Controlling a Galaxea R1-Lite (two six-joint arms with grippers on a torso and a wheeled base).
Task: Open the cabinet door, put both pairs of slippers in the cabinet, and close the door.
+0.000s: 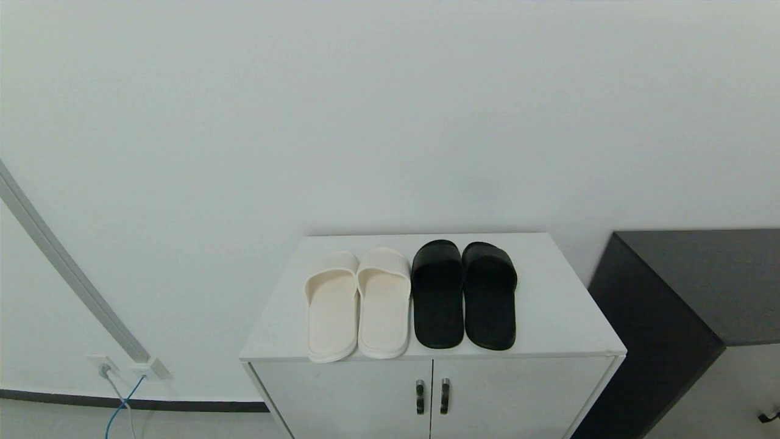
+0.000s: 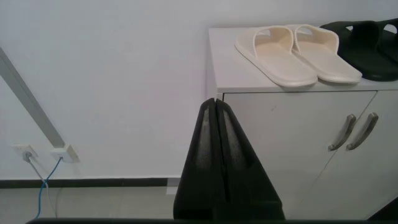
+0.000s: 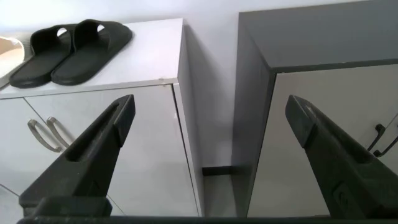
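We are at the very start: the white cabinet (image 1: pixel 567 305) has both doors shut, and the cream slippers (image 1: pixel 358 303) and black slippers (image 1: pixel 464 294) sit side by side on its top. Our left gripper (image 2: pixel 219 155) is squeezed tight with nothing in it, low by the cabinet's left corner. Our right gripper (image 3: pixel 209 109) is spread wide and holds nothing, near the gap by the dark cabinet (image 1: pixel 670 317). We think opening a door comes first, so one gripper must reach the two handles (image 1: pixel 420 396) in the middle, close on one and pull.
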